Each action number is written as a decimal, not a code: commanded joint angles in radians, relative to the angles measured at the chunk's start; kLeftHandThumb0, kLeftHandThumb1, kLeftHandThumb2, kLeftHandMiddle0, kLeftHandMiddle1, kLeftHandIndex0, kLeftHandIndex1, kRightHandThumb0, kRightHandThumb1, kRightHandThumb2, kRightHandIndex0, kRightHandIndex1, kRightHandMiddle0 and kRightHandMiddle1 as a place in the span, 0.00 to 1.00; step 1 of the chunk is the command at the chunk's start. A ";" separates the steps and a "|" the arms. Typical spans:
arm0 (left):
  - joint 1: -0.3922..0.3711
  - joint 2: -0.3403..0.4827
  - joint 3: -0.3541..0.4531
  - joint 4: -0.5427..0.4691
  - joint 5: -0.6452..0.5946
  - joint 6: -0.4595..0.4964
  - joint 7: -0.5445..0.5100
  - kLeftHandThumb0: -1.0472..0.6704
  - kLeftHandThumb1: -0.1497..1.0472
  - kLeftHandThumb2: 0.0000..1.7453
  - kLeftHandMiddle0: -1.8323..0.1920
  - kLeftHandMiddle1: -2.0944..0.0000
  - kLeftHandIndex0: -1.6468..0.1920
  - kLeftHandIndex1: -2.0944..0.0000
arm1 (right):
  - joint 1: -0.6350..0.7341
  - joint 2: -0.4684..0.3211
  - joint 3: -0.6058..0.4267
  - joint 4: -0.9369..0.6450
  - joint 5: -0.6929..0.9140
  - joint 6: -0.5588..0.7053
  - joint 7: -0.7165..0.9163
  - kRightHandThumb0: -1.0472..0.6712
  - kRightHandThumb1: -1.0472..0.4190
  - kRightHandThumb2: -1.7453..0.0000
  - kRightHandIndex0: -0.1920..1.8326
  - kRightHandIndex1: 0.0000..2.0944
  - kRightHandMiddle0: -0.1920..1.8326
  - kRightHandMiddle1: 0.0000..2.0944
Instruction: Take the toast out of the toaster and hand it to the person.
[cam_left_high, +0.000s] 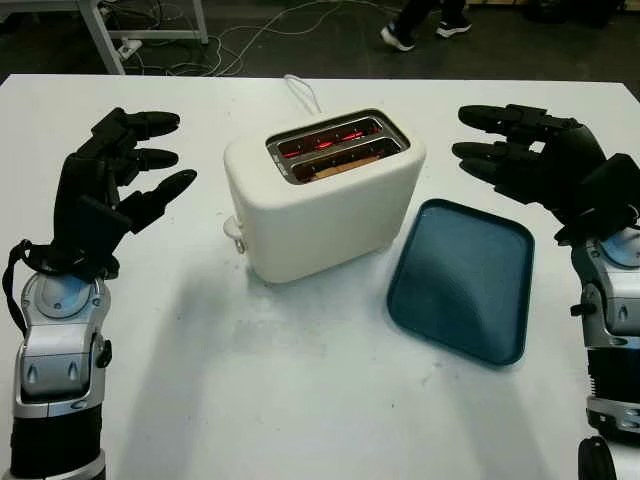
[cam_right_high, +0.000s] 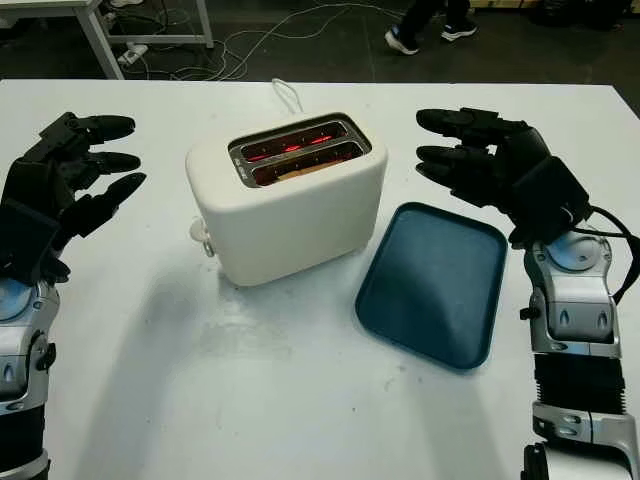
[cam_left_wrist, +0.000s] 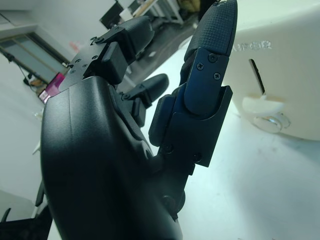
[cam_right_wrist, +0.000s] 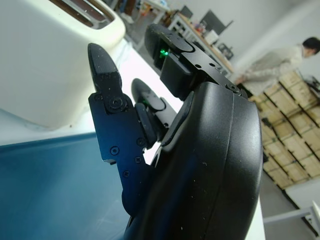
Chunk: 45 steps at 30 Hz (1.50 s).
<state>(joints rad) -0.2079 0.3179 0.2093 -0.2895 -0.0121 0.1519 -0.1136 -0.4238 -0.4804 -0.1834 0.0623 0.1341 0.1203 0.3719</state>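
Observation:
A cream two-slot toaster (cam_left_high: 325, 195) stands in the middle of the white table, its slots glowing red inside. A slice of toast (cam_left_high: 345, 161) sits low in the nearer slot, only its brown top edge showing. My left hand (cam_left_high: 125, 165) hovers open to the left of the toaster, apart from it. My right hand (cam_left_high: 510, 150) hovers open to the toaster's right, above the far end of the tray. The toaster's lever (cam_left_wrist: 265, 106) and side wall appear in the left wrist view.
A dark blue tray (cam_left_high: 465, 278) lies empty on the table right of the toaster. The toaster's white cord (cam_left_high: 302, 92) runs toward the far edge. A person's feet (cam_left_high: 420, 25) stand on the floor beyond the table. Another person (cam_right_wrist: 280, 65) stands by stacked boxes.

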 joint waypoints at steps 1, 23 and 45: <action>-0.003 0.000 0.005 0.014 -0.001 -0.020 0.004 0.13 0.89 0.03 0.76 0.51 0.70 0.65 | 0.001 -0.003 0.001 -0.022 -0.002 0.017 -0.006 0.41 0.15 1.00 0.50 0.00 0.46 0.00; -0.005 0.002 0.005 0.006 -0.001 -0.023 0.001 0.12 0.89 0.03 0.76 0.51 0.69 0.65 | 0.001 -0.001 -0.001 -0.074 -0.017 0.041 -0.019 0.46 0.15 1.00 0.47 0.00 0.44 0.00; -0.004 0.005 0.011 -0.009 0.000 -0.013 -0.008 0.13 0.89 0.03 0.76 0.52 0.69 0.65 | 0.005 0.009 -0.003 -0.080 -0.012 0.058 -0.012 0.46 0.14 1.00 0.47 0.00 0.44 0.00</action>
<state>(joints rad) -0.2082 0.3172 0.2156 -0.2826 -0.0119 0.1451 -0.1256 -0.4243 -0.4784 -0.1802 -0.0156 0.1060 0.1812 0.3604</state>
